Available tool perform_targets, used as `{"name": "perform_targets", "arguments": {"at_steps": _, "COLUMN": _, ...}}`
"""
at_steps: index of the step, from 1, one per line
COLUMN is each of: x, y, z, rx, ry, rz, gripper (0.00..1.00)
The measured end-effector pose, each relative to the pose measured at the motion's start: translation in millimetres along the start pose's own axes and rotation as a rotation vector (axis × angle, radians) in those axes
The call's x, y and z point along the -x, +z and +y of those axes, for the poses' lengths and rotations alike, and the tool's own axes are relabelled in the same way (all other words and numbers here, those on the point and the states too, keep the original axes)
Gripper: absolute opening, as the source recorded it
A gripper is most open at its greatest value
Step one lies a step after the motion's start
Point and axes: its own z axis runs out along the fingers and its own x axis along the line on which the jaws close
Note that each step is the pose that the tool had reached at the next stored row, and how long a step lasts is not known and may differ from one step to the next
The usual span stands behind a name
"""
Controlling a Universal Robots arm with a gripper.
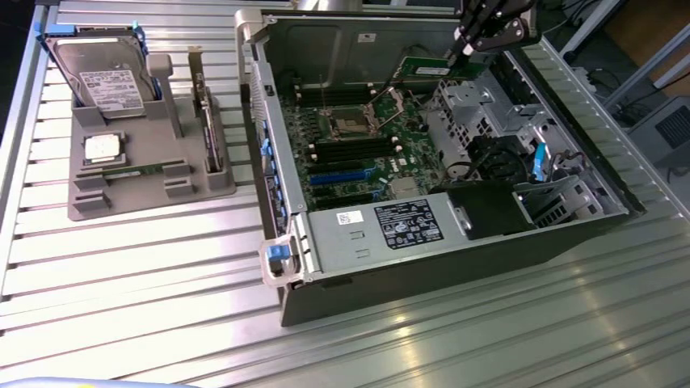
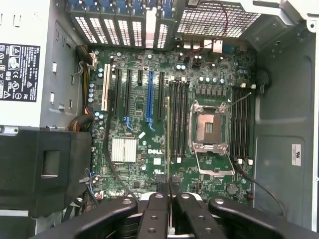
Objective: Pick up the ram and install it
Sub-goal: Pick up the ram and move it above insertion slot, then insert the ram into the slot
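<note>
The ram is a narrow green stick held above the far end of the open computer case, over the motherboard. My gripper is shut on it near its middle. In the wrist view the ram appears edge-on as a thin line running out from between my black fingers, with my gripper closed around it. The stick hangs over the black memory slots beside the open processor socket. More memory slots lie on the socket's other side.
A grey holder tray stands at the exterior view's left with a hard drive, a silver processor chip and an upright expansion card. Inside the case are the power supply, a black shroud and loose cables.
</note>
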Motion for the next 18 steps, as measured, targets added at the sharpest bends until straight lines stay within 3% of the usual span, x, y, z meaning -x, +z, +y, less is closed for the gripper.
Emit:
{"name": "perform_targets", "arguments": {"at_steps": 5, "x": 0.0, "y": 0.0, "z": 0.0, "rx": 0.0000, "ry": 0.000, "rz": -0.0001, "gripper": 0.12}}
{"name": "perform_targets", "arguments": {"at_steps": 6, "x": -0.1, "y": 0.1, "z": -0.1, "rx": -0.0035, "ry": 0.000, "rz": 0.0000, "gripper": 0.12}}
{"name": "perform_targets", "arguments": {"at_steps": 7, "x": -0.1, "y": 0.3, "z": -0.1, "rx": -0.0218, "ry": -0.001, "rz": 0.0012, "gripper": 0.12}}
{"name": "perform_targets", "arguments": {"at_steps": 8, "x": -0.1, "y": 0.4, "z": -0.1, "rx": -0.0486, "ry": -0.003, "rz": 0.0029, "gripper": 0.12}}
{"name": "perform_targets", "arguments": {"at_steps": 10, "x": -0.1, "y": 0.6, "z": -0.1, "rx": -0.0756, "ry": -0.004, "rz": 0.0047, "gripper": 0.12}}
{"name": "perform_targets", "arguments": {"at_steps": 11, "x": -0.1, "y": 0.8, "z": -0.1, "rx": -0.0950, "ry": -0.005, "rz": 0.0059, "gripper": 0.12}}
{"name": "perform_targets", "arguments": {"at_steps": 12, "x": -0.1, "y": 0.8, "z": -0.1, "rx": -0.0986, "ry": -0.005, "rz": 0.0061, "gripper": 0.12}}
{"name": "perform_targets", "arguments": {"at_steps": 18, "x": -0.1, "y": 0.7, "z": -0.1, "rx": -0.0986, "ry": -0.005, "rz": 0.0062, "gripper": 0.12}}
